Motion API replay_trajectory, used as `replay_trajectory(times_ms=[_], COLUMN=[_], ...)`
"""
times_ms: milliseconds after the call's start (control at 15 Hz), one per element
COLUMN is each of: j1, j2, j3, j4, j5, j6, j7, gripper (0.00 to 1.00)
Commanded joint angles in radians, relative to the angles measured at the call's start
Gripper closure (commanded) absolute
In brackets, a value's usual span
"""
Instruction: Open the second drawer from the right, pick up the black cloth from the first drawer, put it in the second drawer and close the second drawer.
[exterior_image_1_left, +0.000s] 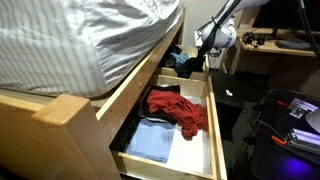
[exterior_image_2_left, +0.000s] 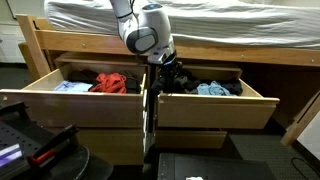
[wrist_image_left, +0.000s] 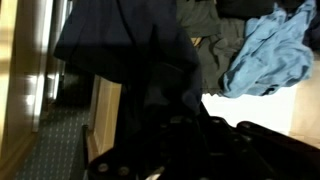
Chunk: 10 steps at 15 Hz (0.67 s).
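Exterior views both show the bed (exterior_image_2_left: 200, 25) over two drawers, each standing open. The second drawer (exterior_image_2_left: 70, 108) holds a red cloth (exterior_image_2_left: 112, 82) and a light blue cloth (exterior_image_2_left: 72, 87). The first drawer (exterior_image_2_left: 215, 110) holds a blue cloth (exterior_image_2_left: 212, 89) and, at its end nearest the second drawer, a black cloth (exterior_image_2_left: 172, 82). The arm (exterior_image_2_left: 140, 35) reaches down there, its pincer (exterior_image_2_left: 165, 67) clenched on the black cloth. The wrist view shows dark fabric bunched right against it.

I count from the console | pale-wood drawers (exterior_image_2_left: 75, 105) (exterior_image_2_left: 215, 110): 2, both open | light blue cloths (exterior_image_2_left: 70, 87) (exterior_image_2_left: 212, 89): 2, one per drawer | red cloth (exterior_image_2_left: 112, 82): 1 | black cloths (exterior_image_2_left: 175, 78): more than 1
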<state>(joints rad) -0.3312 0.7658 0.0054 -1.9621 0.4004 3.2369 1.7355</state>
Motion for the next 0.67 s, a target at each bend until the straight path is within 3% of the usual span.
replay_trajectory(times_ms=[0,400,600], j1=[0.004,-0.001,0.053], j2=[0.018,0.084,0.111], j3=[0.015,0.025,-0.03], j4=[0.019,0.135,0.259], j5=[0.019,-0.001,0.027], j6=[0.159,0.259,0.218], j7=[-0.054,-0.043,-0.052], gripper=[0.98,0.98,0.98])
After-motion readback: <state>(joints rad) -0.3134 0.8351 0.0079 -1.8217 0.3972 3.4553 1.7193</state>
